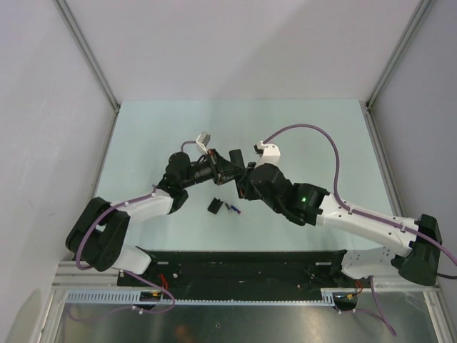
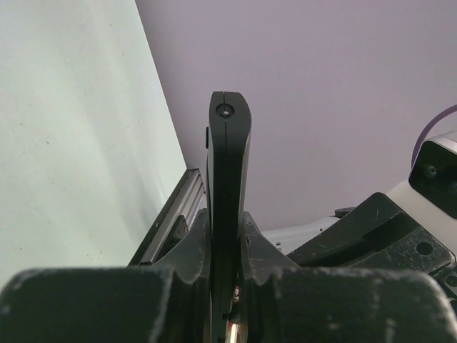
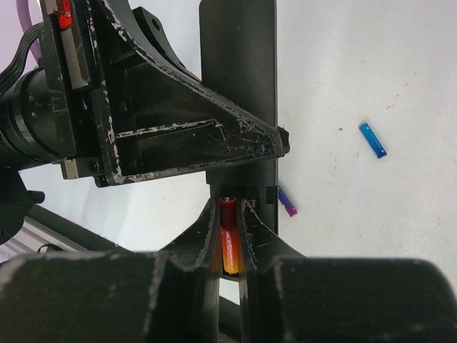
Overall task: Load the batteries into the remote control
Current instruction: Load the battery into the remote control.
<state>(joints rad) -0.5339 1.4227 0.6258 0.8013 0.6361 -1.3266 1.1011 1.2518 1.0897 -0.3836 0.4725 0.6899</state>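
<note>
Both arms meet above the middle of the table (image 1: 150,143). Left gripper (image 2: 226,223): closed on the remote control (image 2: 228,157), held off the surface. In the left wrist view the remote stands edge-on between the two fingers (image 2: 191,250) and projects well past their tips, with a small screw showing in its far end. Right gripper (image 3: 228,214): closed on the red-orange battery (image 3: 228,243), which lies lengthwise between the fingers, red end pointing away from the wrist, yellow-orange end toward the palm. In the right wrist view the battery's red tip sits at the near end of the remote, at a recess where a bit of metal contact shows; whether tip and contact touch cannot be told. The left gripper's body crosses in front of the remote in that view. Two more batteries lie loose on the table, on the right side of that view: a purple battery (image 3: 287,202) just beside the remote's near end, and a blue battery (image 3: 372,139) farther off, the two not touching. Top view: the back panel (image 1: 214,206) lies on the table, detached from the remote, a little nearer the arm bases than the grippers, with the loose batteries just beside it.
</note>
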